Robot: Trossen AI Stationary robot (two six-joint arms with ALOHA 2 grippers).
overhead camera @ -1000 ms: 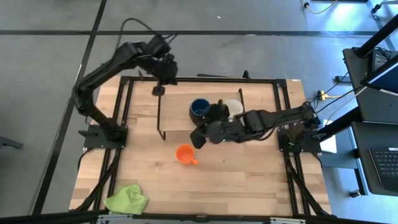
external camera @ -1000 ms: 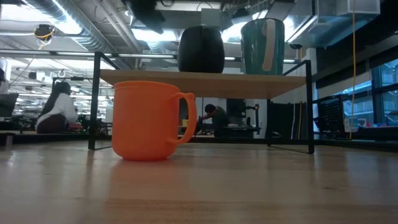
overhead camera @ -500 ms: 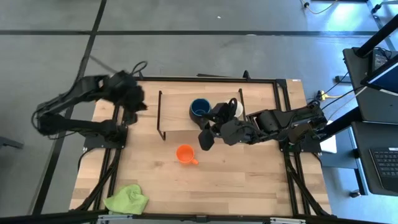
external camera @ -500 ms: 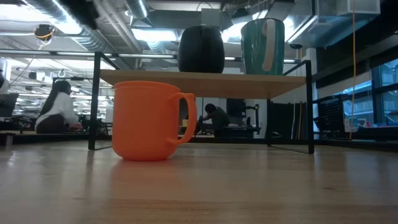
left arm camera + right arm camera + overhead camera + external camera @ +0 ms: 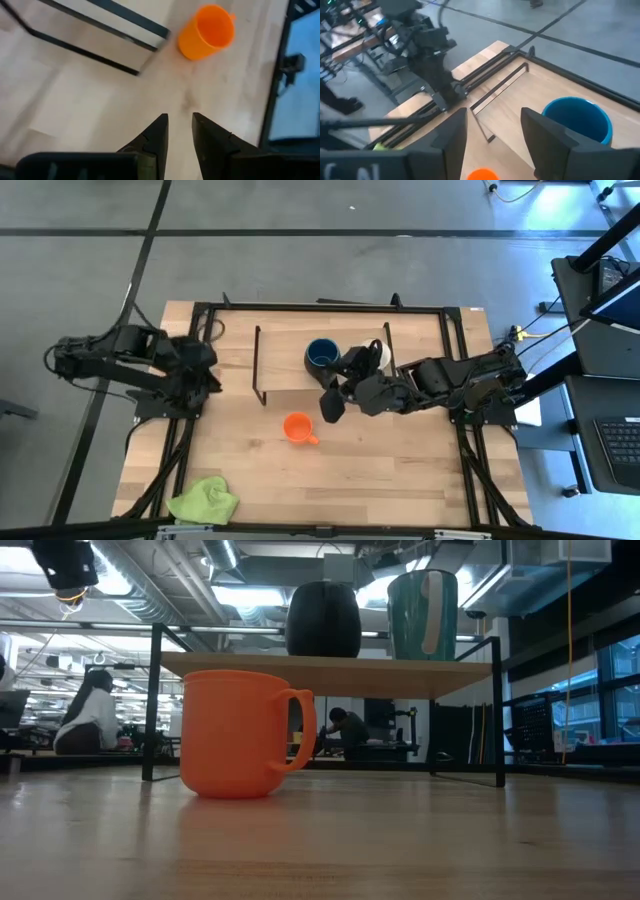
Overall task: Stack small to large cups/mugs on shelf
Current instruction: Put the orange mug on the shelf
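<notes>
On the table, upright orange mug (image 5: 296, 426), handle toward right arm; right pincer (image 5: 331, 402) open, empty.

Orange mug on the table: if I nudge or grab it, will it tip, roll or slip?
The small orange handled mug stands upright on a broad flat base on the wooden tabletop, so a low nudge probably slides it rather than tipping it. Its smooth, slightly tapered wall may slip under a pinch. On its side, the handle would likely stop rolling.

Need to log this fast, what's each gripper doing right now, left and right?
Left gripper: open a little, holding nothing, at the table's left edge.
Right gripper: open, holding nothing, near the blue mug.
</notes>
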